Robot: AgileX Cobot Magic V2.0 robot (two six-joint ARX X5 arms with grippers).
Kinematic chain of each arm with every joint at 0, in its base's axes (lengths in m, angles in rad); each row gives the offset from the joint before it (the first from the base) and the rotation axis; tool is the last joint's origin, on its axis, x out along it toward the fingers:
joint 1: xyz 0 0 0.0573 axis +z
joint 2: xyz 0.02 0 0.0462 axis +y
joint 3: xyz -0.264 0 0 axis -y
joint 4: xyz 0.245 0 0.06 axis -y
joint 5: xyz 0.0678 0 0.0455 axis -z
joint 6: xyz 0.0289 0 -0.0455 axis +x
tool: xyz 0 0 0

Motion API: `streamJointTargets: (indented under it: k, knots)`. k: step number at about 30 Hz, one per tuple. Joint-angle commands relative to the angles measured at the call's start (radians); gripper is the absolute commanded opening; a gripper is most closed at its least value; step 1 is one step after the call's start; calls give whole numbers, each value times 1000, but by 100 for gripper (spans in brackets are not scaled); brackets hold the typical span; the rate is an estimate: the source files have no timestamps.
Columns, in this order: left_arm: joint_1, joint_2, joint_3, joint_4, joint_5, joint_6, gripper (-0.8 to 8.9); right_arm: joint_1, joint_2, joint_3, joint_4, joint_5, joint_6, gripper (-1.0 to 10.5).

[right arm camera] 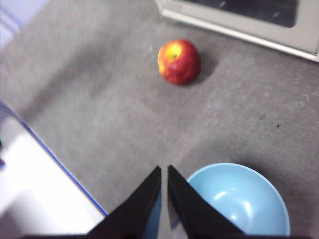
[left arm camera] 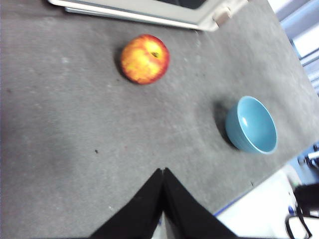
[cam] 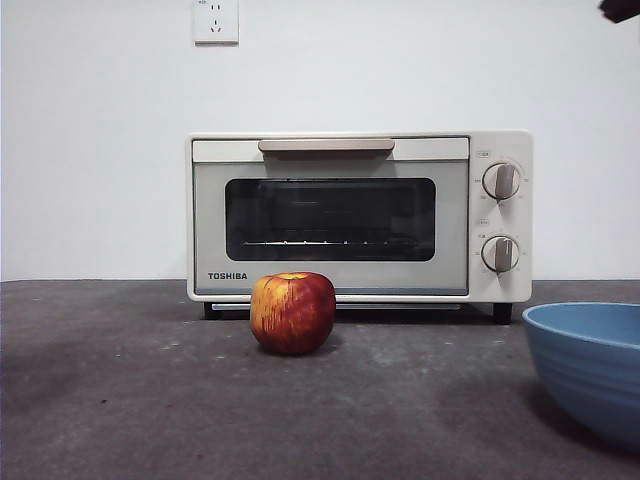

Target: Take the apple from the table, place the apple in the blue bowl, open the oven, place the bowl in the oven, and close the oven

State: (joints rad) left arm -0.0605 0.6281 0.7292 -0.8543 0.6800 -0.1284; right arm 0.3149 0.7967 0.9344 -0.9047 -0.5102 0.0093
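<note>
Apple (cam: 292, 312) first: you are seeing it sitting on the table (cam: 120, 400), stem dimple facing up, just in front of the oven (cam: 360, 215) and not touching it. Seen level from the front, it is standing before the left part of the oven door, just right of the TOSHIBA lettering (cam: 227, 276). Its skin is showing red with yellow streaks.

The oven is standing at the back of the table with its door shut. The beige handle (cam: 326, 146) is running along the top of the door, the two round knobs (cam: 500, 181) are sitting one above the other at the oven's right end, and the wire rack (cam: 330, 241) is showing faintly through the dark glass.

The blue bowl (cam: 590, 365) is resting upright and empty on the table, in front of the oven's right end and nearer to the front camera than the apple is, well apart from both. The frame edge is cutting off part of it in the front view.

The left gripper (left arm camera: 163, 172) is hanging above the table with its jaws pressed together and holding nothing; the apple and the bowl are both lying clear of it. The right gripper (right arm camera: 164, 170) is hovering over the bowl's near rim, its jaws almost together with only a thin slit between them, and it is also gripping nothing. A white wall socket (cam: 215, 20) is sitting on the wall above the oven.
</note>
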Motion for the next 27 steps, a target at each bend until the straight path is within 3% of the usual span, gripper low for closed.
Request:
streamJointTargets:
  k: [1,5,9,11,20,27]
  knots:
    - [-21,20,36,-5,4,39,7,74,58,35,-17,63,-55,3]
    - [-32,26,51,-9,0,45,7,156,113,39,7,95,-51,36]
    - [-32,26,51,-14,0,46,7,193,139,39,57,111,-33,270]
    - [-32,26,51,-13,0,46,7,207,151,39,92,111,-10,333]
    - [-32,26,51,-13,0,46,7,275,258,61,220,121,19,339]
    - [-32,26,51,-13,0,46,7,327,485,201,263,197,16,351]
